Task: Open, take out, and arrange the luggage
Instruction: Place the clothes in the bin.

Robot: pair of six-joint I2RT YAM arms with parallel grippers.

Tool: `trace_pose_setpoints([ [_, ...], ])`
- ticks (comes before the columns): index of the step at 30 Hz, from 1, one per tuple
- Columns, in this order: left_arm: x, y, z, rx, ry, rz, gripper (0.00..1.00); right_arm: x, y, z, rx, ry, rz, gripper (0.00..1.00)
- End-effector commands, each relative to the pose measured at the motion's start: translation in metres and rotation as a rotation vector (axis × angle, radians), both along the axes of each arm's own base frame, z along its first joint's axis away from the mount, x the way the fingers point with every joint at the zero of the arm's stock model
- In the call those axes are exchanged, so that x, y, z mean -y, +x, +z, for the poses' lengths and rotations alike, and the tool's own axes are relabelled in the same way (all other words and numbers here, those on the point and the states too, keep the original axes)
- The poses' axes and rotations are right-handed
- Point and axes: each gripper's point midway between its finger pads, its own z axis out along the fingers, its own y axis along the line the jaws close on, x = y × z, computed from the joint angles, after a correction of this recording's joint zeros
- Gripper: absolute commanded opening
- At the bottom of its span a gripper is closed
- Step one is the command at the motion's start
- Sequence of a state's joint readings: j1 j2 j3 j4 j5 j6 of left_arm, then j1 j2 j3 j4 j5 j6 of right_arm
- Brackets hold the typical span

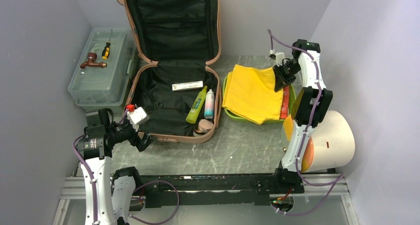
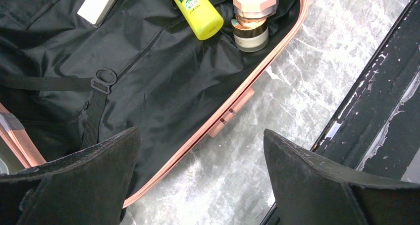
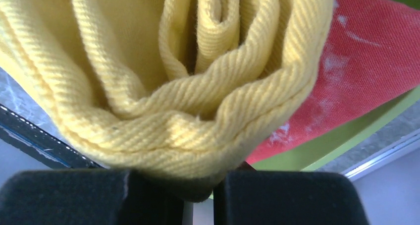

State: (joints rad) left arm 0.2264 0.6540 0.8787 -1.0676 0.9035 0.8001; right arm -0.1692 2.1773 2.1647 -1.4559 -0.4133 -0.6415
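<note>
The grey marbled desk [image 1: 237,145] carries everything. The luggage [image 1: 173,61] sits at its back centre, open: the lid stands upright against the rear wall and the base lies flat, black lining showing. To its left, touching the shell, is a translucent toolbox [image 1: 101,79] with a screwdriver [image 1: 106,50] and a brown fitting [image 1: 92,61] on its lid. A white drum [image 1: 334,140] lies on its side at the right, near the right arm's base.

Just right of the luggage, a yellow cloth [image 1: 250,93] covers a green tray [image 1: 229,111], with a red cloth [image 1: 285,103] beneath it at the tray's right edge. The right end effector [image 3: 171,188] is pinched nearly closed on a bunched fold of the yellow cloth at its far right corner.

The left end effector [image 2: 200,150] is spread wide and holds nothing; it hangs over the luggage's near left rim.

Inside the base lie a yellow-green bottle [image 1: 196,105], a white bottle [image 1: 209,103] beside it, a white box [image 1: 187,86] behind them, and a small jar [image 1: 202,128] in the near right corner.
</note>
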Motion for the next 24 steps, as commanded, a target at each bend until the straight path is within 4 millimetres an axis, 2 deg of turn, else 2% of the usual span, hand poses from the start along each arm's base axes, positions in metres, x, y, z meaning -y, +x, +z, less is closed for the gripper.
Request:
trace_pose_setpoints([
  [1, 0.004, -0.003, 0.003, 0.014, -0.026, -0.023, 1.0, 0.04, 0.0, 0.012, 0.041, -0.175, 0.016, 0.0],
  [9, 0.005, -0.003, 0.002, 0.01, -0.03, -0.026, 1.0, 0.07, 0.03, 0.01, 0.117, -0.246, -0.086, 0.0],
  [24, 0.004, -0.001, -0.001, 0.0, -0.033, -0.026, 0.99, 0.076, 0.063, 0.003, 0.202, -0.246, -0.215, 0.0],
])
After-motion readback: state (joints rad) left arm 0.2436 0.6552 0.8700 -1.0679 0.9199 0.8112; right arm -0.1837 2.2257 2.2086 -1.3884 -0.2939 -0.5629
